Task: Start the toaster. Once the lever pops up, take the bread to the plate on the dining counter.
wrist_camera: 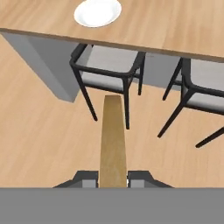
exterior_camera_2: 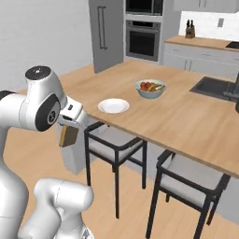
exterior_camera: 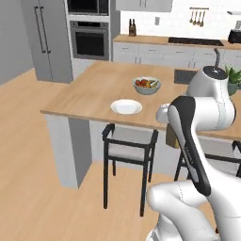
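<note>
Counter [exterior_camera: 84, 94] top lies bare around the plate [exterior_camera: 126, 107]. Bowl [exterior_camera: 146, 85] stands beyond it. Stools [exterior_camera_2: 114, 151] crowd the space beneath the edge.

Bread [exterior_camera: 172, 136]: in plain view between the fingers, below the tabletop [exterior_camera: 89, 96] edge. Pincer [wrist_camera: 113, 180]: fingertips visible on either side of the bread.

light: bright, even, rendered | shadows: faint, soft | glare: none | focus: slightly soft, low resolution throughout
</note>
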Controlling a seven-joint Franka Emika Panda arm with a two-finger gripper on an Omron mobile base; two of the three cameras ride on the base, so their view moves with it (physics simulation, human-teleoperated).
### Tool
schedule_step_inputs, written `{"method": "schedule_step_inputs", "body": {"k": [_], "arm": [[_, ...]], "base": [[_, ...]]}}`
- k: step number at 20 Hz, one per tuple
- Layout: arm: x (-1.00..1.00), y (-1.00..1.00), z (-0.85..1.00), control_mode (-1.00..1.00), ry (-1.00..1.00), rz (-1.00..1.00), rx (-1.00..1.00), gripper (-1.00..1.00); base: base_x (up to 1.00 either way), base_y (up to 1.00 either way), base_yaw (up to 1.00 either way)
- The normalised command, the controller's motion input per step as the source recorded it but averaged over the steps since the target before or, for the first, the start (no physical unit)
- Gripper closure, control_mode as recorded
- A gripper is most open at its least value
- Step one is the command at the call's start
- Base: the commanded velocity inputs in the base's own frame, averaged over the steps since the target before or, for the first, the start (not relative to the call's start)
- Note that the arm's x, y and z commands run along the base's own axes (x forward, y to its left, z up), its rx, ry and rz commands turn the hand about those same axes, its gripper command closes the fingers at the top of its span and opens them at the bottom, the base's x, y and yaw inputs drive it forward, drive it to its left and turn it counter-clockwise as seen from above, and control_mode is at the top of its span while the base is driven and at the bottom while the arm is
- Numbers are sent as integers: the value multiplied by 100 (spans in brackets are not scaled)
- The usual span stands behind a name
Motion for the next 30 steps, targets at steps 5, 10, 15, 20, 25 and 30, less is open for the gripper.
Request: {"method": "schedule_step_inputs", "body": {"k": [5, 10, 15, 20, 25, 30], "arm": [[0, 0, 0, 100, 0, 0, 0, 100], [0, 0, 0, 100, 0, 0, 0, 100], [0, 0, 0, 100, 0, 0, 0, 100], [0, 0, 0, 100, 0, 0, 0, 100], [18, 4, 0, -100, 2, -4, 0, 100], [80, -3, -2, -100, 4, -5, 8, 100]], "base": [[44, 77, -47], [58, 54, -43], [74, 43, -32], [86, 57, -27], [76, 34, -20], [0, 0, 0]]}}
